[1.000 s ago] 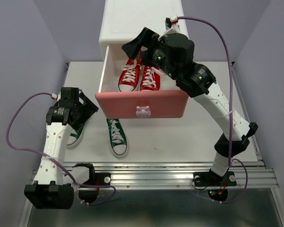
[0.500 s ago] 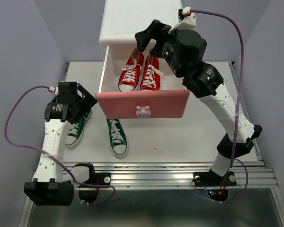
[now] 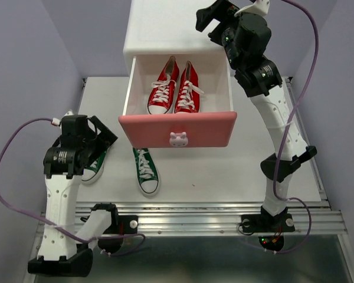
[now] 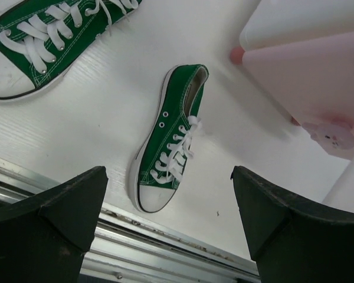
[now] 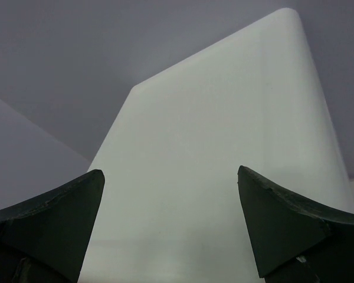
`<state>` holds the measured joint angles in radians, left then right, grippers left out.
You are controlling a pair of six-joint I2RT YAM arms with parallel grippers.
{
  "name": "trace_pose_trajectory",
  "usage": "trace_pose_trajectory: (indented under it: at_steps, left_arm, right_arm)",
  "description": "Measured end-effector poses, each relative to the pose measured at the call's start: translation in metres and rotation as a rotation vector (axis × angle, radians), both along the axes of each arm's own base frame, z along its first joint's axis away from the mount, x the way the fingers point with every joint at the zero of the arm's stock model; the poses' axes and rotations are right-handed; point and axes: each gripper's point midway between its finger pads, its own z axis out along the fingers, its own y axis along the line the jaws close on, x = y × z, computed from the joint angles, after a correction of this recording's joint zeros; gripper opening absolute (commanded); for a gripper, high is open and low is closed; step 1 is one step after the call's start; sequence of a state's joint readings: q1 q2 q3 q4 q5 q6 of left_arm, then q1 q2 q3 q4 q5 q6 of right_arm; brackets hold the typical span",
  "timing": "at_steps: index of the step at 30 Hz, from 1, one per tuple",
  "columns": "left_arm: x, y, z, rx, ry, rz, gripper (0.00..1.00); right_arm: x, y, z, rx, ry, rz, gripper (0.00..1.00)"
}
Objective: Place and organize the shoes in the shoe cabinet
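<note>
The red shoes lie side by side in the open drawer of the cabinet. The two green shoes lie on the desk, one just in front of the drawer. The left fingers hang spread above them, holding nothing. The right fingers are spread too, high over the cabinet. A lifted green shoe may bump the drawer, because it sticks out close by. Grabbed by the laces only, it may slip.
</note>
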<state>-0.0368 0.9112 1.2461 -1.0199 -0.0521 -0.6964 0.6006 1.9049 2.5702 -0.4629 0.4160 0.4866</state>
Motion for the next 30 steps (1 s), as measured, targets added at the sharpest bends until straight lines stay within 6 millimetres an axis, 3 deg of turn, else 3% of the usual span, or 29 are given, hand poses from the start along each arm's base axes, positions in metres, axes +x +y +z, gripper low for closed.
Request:
trace_pose_trajectory:
  at_steps: [4,10,19,26,30]
  left_arm:
    - [-0.033,-0.01,0.017,-0.047,-0.077,-0.044,0.99]
    - [-0.067,-0.03,0.037,-0.135,-0.168,-0.127,0.99]
    - [-0.06,-0.054,0.083,-0.164,-0.263,-0.315,0.99]
    - [-0.063,-0.072,0.085,-0.18,-0.257,-0.471,0.99]
    - [-0.051,-0.075,0.086,-0.192,-0.252,-0.485,0.99]
  right_arm:
    - [0.015,0.012,-0.006,0.037,-0.003,0.066,1.0]
    - [0.015,0.028,-0.003,0.092,-0.018,0.144,1.0]
    - [0.015,0.028,-0.003,0.096,-0.018,0.143,1.0]
    - [0.016,0.027,-0.004,0.096,-0.015,0.138,1.0]
    - [0.017,0.027,-0.005,0.096,-0.014,0.135,1.0]
